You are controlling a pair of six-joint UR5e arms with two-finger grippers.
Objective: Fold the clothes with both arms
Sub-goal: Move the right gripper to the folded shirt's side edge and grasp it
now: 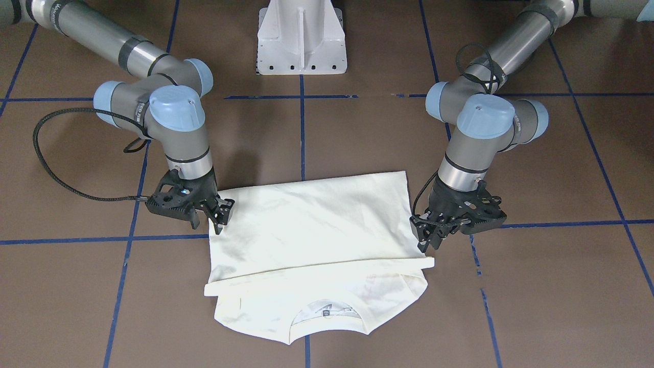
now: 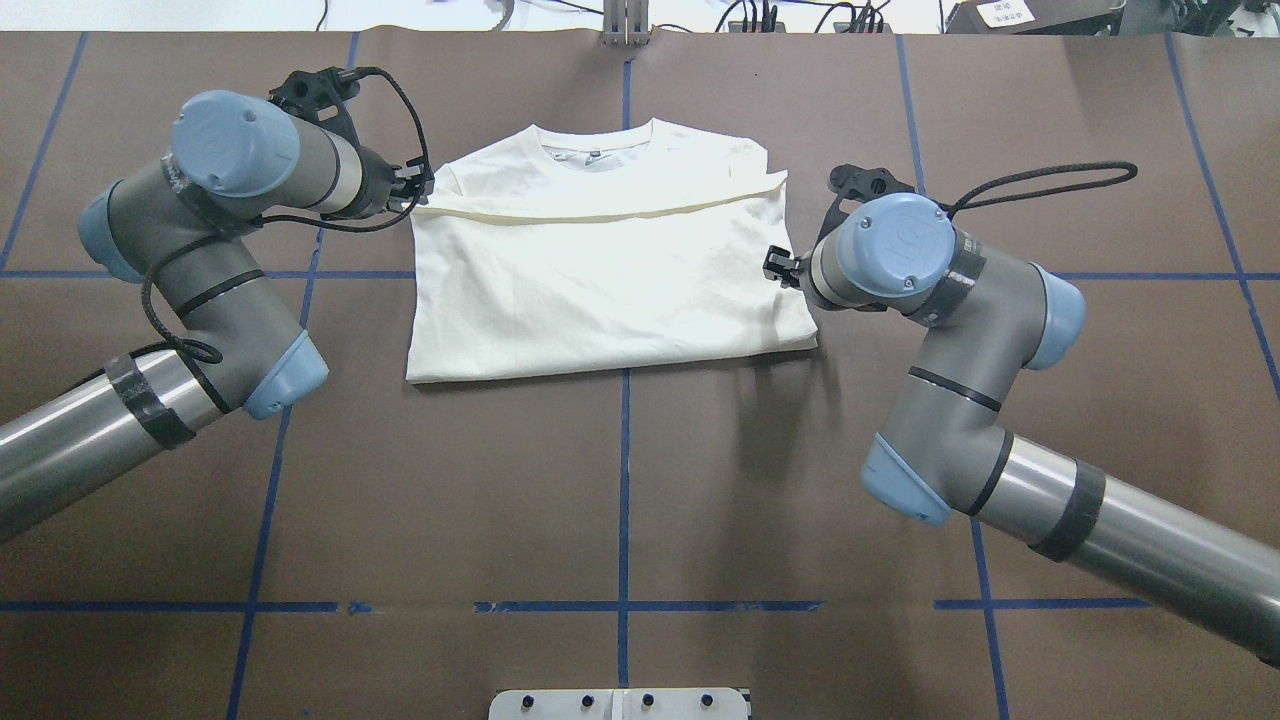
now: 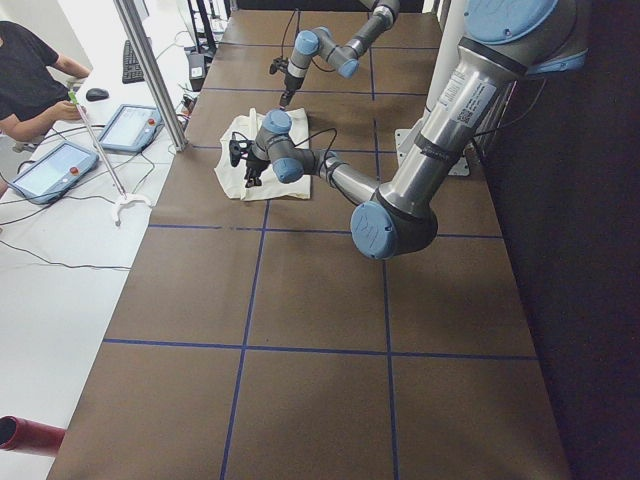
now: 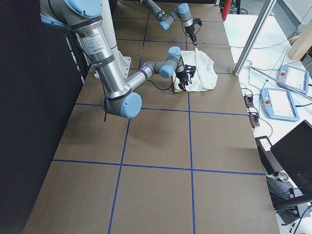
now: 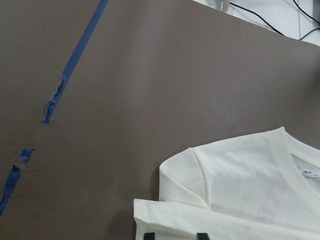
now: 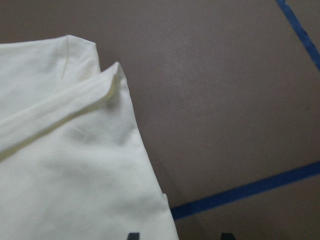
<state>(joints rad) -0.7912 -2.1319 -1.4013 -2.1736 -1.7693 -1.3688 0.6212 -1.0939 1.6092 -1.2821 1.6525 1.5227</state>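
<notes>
The cream T-shirt (image 2: 600, 280) lies flat on the brown table, its lower part folded up over the chest and its collar (image 1: 327, 312) on the side away from the robot. The print inside the collar is visible. My left gripper (image 1: 428, 240) is open just beside the folded hem's corner; in the left wrist view (image 5: 174, 235) its fingertips (image 5: 147, 235) hover over that hem. My right gripper (image 1: 220, 213) is open at the shirt's opposite edge. In the right wrist view (image 6: 180, 235) one fingertip is over the cloth (image 6: 65, 165) and the other over the table.
The white pedestal base (image 1: 301, 38) stands at the robot's side of the table. Blue tape lines (image 2: 624, 480) cross the brown surface. Beyond the table's far edge are a seated operator (image 3: 25, 70), teach pendants (image 3: 130, 125) and an aluminium post (image 3: 150, 70).
</notes>
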